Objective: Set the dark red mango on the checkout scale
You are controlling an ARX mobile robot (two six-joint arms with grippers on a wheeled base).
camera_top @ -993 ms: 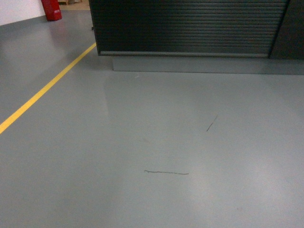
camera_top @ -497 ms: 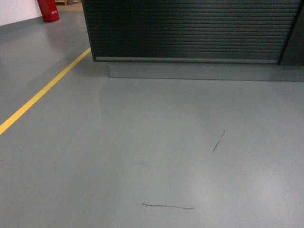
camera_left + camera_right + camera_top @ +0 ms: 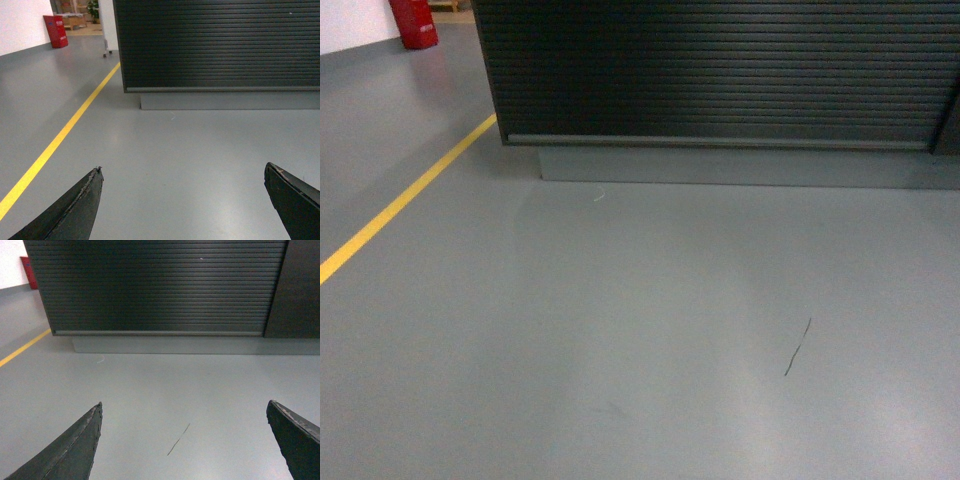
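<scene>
Since the earlier frame we had rolled nearer the checkout bench (image 3: 720,80). Left gripper (image 3: 184,197) and right gripper (image 3: 184,437) gaped wide, empty; mango and scale unseen, so everything remained.

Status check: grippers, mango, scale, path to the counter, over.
Left gripper open, empty. Right gripper open, empty. Mango and scale not in view. Counter dead ahead, floor to it unobstructed.

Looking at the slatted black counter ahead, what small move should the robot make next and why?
Probably roll forward toward the checkout. Only its slatted front shows, with bare floor in between. Both the left hand and the right hand are open and empty, and no mango or scale is in view.
</scene>
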